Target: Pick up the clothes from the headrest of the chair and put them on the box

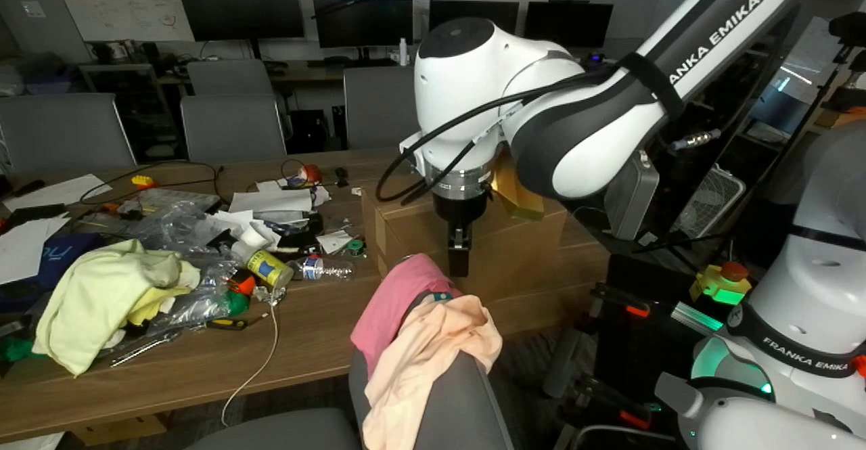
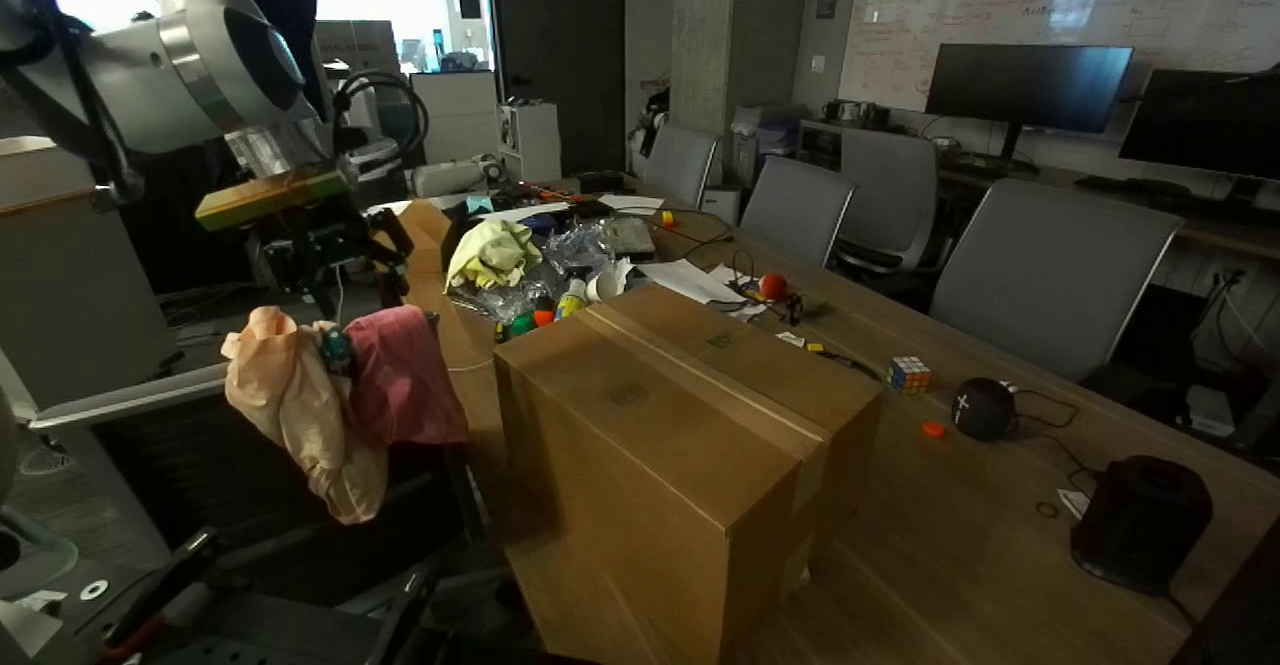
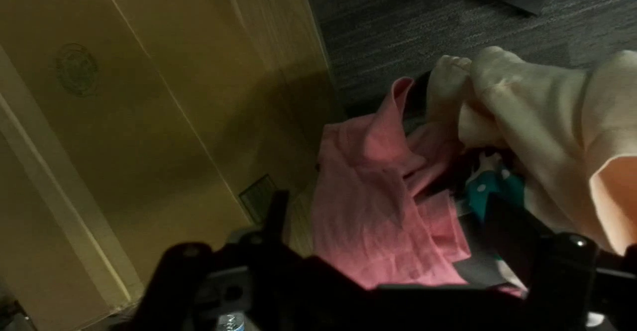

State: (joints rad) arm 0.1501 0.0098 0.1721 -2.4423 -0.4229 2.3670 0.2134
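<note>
A pink cloth [image 1: 406,294] and a peach cloth [image 1: 433,348] hang side by side over the top of the grey chair [image 1: 467,396]. A teal patterned cloth [image 2: 335,348] shows between them. The closed cardboard box [image 2: 650,415] stands on the table beside the chair; it also shows in the wrist view [image 3: 124,122]. My gripper [image 2: 360,295] points down just above the clothes, its fingers apart and empty. In the wrist view the pink cloth [image 3: 378,211] lies between the open fingers [image 3: 388,211], with the peach cloth [image 3: 537,112] to the right.
A pale green cloth [image 1: 108,294], plastic wrap, papers and a bottle [image 1: 325,268] clutter the table [image 1: 304,355]. A Rubik's cube [image 2: 909,374] and black speakers [image 2: 1140,525] stand beyond the box. My arm's base stands beside the chair.
</note>
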